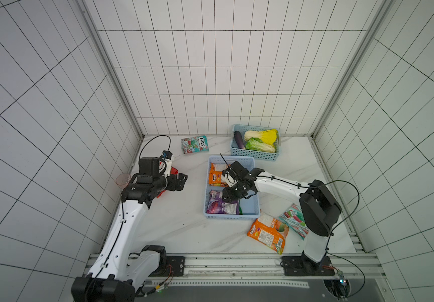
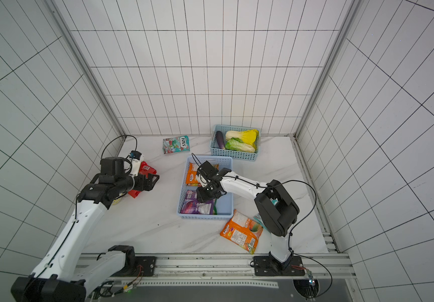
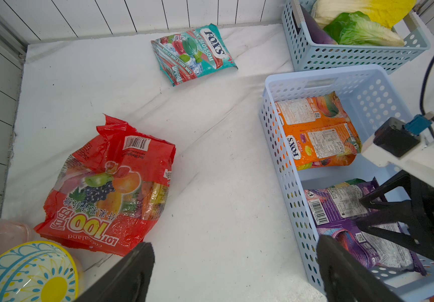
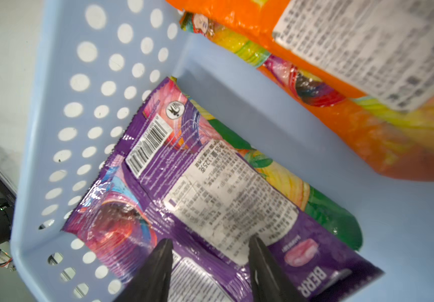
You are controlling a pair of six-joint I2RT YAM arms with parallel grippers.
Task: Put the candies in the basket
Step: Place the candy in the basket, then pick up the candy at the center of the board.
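Observation:
The light periwinkle basket (image 1: pixel 231 216) stands mid-table. In it lie an orange candy bag (image 1: pixel 216 175) and a purple bag (image 4: pixel 210 183) over a green-yellow one (image 4: pixel 289 183). My right gripper (image 4: pixel 210 243) hangs inside the basket just above the purple bag, jaws apart and holding nothing. On the table lie a teal bag (image 1: pixel 194 143) at the back, and an orange bag (image 1: pixel 268 231) and a teal-red bag (image 1: pixel 293 219) at the front right. A red bag (image 3: pixel 108 188) lies at the left. My left gripper (image 3: pixel 234 245) stands wide open over bare table between the red bag and the basket.
A smaller teal-blue basket (image 1: pixel 256 154) with cabbages and an aubergine stands at the back right, close to the larger basket. A pink cup (image 1: pixel 123 179) and a yellow-blue bowl (image 3: pixel 27 272) sit at the left wall, partly under my left arm. Tiled walls enclose three sides.

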